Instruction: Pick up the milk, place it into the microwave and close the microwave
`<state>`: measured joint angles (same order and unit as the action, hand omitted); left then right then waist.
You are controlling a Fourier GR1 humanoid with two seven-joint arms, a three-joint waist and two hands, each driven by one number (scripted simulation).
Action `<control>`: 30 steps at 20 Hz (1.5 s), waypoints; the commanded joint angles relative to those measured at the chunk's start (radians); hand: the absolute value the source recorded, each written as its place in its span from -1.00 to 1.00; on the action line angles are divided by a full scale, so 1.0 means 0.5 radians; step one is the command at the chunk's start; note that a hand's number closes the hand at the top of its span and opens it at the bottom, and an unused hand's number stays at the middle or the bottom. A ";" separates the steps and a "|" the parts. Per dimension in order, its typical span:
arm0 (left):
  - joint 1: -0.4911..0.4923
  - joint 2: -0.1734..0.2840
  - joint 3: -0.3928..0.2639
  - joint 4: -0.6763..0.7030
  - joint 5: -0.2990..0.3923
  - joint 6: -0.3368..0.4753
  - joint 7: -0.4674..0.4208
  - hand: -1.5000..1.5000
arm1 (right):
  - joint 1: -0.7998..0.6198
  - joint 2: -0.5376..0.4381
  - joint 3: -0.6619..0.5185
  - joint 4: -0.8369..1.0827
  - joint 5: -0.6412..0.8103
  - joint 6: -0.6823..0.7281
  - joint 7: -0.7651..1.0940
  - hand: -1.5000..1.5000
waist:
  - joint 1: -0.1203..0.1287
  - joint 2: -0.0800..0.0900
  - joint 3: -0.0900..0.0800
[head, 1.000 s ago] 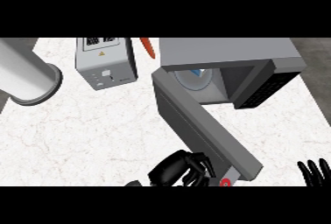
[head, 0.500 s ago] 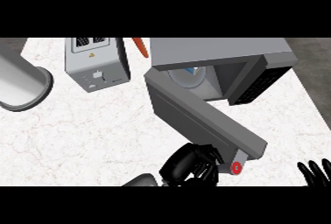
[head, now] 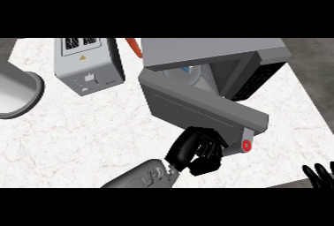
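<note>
At the near edge, a grey forearm came in from the bottom and ended in the black left hand (head: 198,152), its fingers curled and pressed against the outer face of the microwave door (head: 195,106) near the door's free end; they pushed on it rather than wrapped round anything. In the near right corner only the tips of the right hand (head: 318,174) showed, fingers straight and spread, resting at the edge.

The door was a long, flat, matte grey slab, swung part way out, its long axis running from the hinge at the far left down to the near right. A small red round button (head: 246,144) sat on its near end, just right of the left hand.

Beyond it stood the microwave (head: 215,55), a boxy grey housing with a dark vented panel on its right side. Through the gap above the door a pale rounded shape with a spot of blue showed, probably the milk (head: 194,75), inside the cavity; its orientation could not be told.

The counter (head: 78,128) was white, veined marble. Farther left stood a grey metal toaster (head: 88,66) with dark slots, an orange object (head: 134,46) beside it, and a shiny cylinder (head: 16,95) at the left edge.
</note>
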<state>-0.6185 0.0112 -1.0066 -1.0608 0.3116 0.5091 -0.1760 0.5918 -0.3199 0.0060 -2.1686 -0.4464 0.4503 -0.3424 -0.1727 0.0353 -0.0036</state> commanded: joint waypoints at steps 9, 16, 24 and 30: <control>-0.505 -0.022 0.231 0.234 0.435 0.111 -0.115 1.00 | -0.032 -0.058 -0.007 -0.186 -0.123 -0.092 0.215 -1.00 | -0.080 0.027 -0.003; -0.652 -0.022 0.368 0.433 0.667 0.036 -0.262 1.00 | -0.099 -0.086 -0.052 -0.210 -0.189 -0.132 0.273 -1.00 | -0.098 0.058 0.000; -0.676 -0.022 0.401 0.562 0.871 -0.013 -0.358 1.00 | -0.121 -0.093 -0.076 -0.264 -0.273 -0.143 0.297 -1.00 | -0.169 0.069 0.002; -0.631 -0.022 0.469 0.607 1.002 0.038 -0.427 1.00 | -0.163 -0.149 -0.115 -0.300 -0.331 -0.132 0.337 -1.00 | -0.168 0.084 0.000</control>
<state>-0.8989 -0.0006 -0.8316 -0.8590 0.7662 0.5334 -0.3746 0.5237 -0.3830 -0.0406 -2.3022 -0.5956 0.3839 -0.1822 -0.2512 0.0588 -0.0021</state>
